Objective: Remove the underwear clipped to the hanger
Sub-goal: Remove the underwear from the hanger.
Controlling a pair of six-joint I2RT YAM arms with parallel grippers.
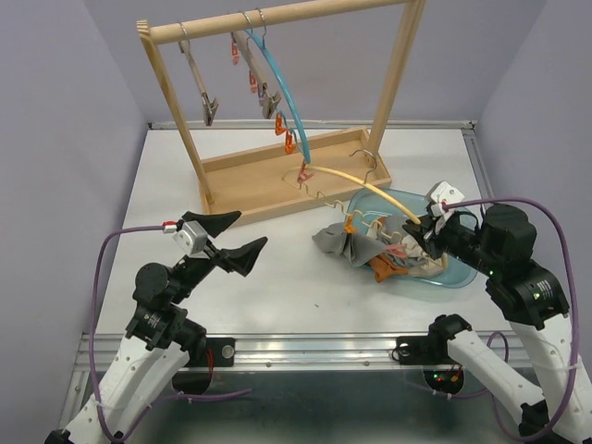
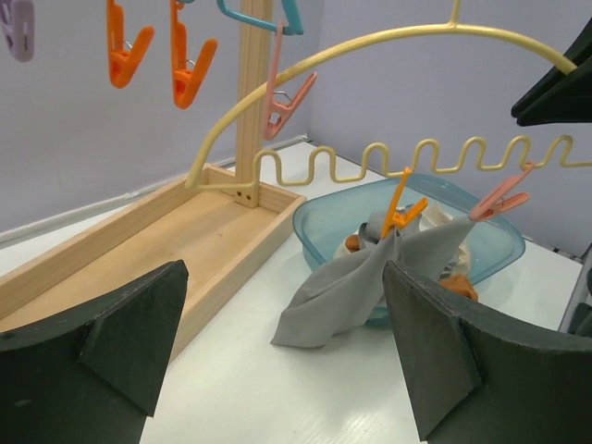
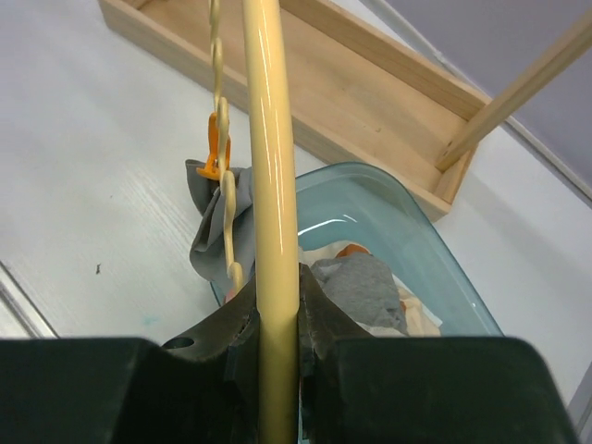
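Note:
My right gripper [image 1: 424, 227] is shut on the arm of a yellow hanger [image 1: 361, 180] and holds it over the translucent blue tub [image 1: 460, 275]. The wrist view shows the hanger [image 3: 273, 185] pinched between the jaws. A grey underwear [image 1: 335, 242] hangs from the hanger's wavy bar by an orange clip [image 2: 400, 211] and a pink clip [image 2: 499, 199]. It drapes over the tub rim onto the table. More underwear, orange-brown, beige and grey [image 3: 365, 287], lies in the tub. My left gripper [image 1: 231, 236] is open and empty, left of the grey underwear [image 2: 351, 282].
A wooden rack [image 1: 277, 176] with a tray base stands at the back. Other hangers with orange and pink clips [image 1: 282, 125] hang from its top bar. Purple walls close in the table on three sides.

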